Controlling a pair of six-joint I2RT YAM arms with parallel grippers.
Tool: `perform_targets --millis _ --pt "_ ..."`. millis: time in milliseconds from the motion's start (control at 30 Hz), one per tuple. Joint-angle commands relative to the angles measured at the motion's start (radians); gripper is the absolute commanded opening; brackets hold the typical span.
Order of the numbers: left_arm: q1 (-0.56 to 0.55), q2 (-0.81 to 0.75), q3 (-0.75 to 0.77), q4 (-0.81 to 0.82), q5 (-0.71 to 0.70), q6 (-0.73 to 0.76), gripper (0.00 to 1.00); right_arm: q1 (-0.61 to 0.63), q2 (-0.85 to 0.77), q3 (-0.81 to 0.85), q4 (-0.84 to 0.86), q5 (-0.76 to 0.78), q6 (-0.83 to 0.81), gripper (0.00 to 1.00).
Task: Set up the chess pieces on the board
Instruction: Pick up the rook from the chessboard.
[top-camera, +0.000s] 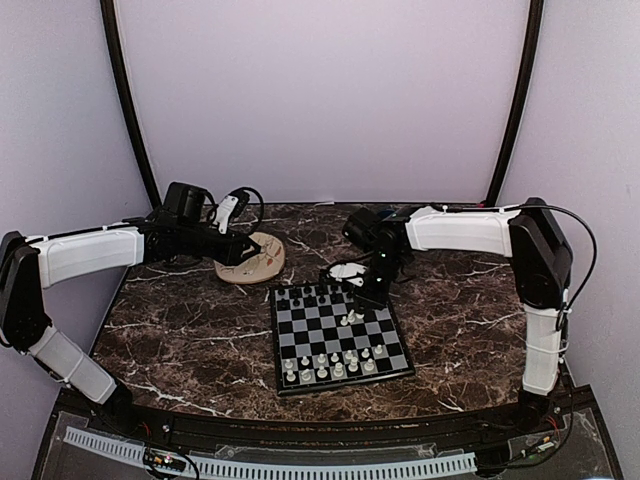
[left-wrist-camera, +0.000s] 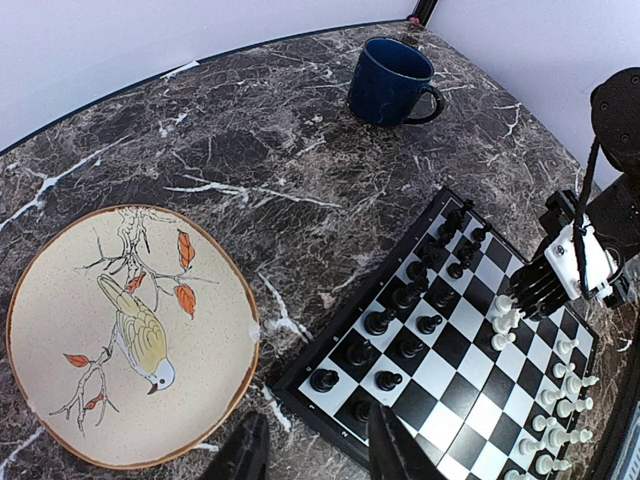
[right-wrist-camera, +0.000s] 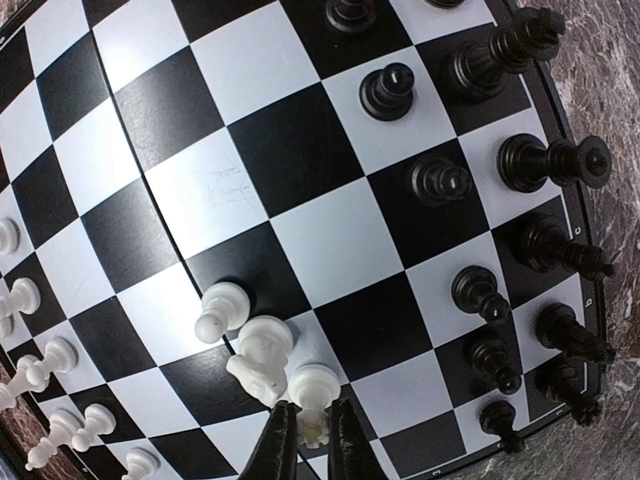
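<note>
Right pincer (right-wrist-camera: 310, 415) is down over the middle of the board (top-camera: 310, 326), jaws pinched together on the stem of a white piece (right-wrist-camera: 313, 385) standing on a mid-board square. Looks like a pick-up so it can go to its home rank. Two stray white pieces (right-wrist-camera: 262, 348) crowd just beside the tips, close enough to get knocked. Black pieces (right-wrist-camera: 545, 160) line the board edge nearer this pincer, white rows (top-camera: 330, 368) sit at the opposite edge, mostly filled. Left pincer (left-wrist-camera: 318, 450) has jaws apart, nothing in them, hanging over the desk (left-wrist-camera: 250, 150) between plate (left-wrist-camera: 60, 300) and board corner, probably parked out of the way
</note>
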Motion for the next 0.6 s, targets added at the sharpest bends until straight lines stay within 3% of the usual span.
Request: perform_targets --millis 0,567 --pt "-0.002 -0.031 0.018 -0.014 0.01 0.003 0.36 -0.003 -0.01 0.018 -0.017 -0.008 0.001 0.07" --pt "-0.002 -0.011 0.021 -0.018 -0.008 0.015 0.36 -0.017 -0.371 -0.26 -0.026 -0.03 -0.074 0.06"
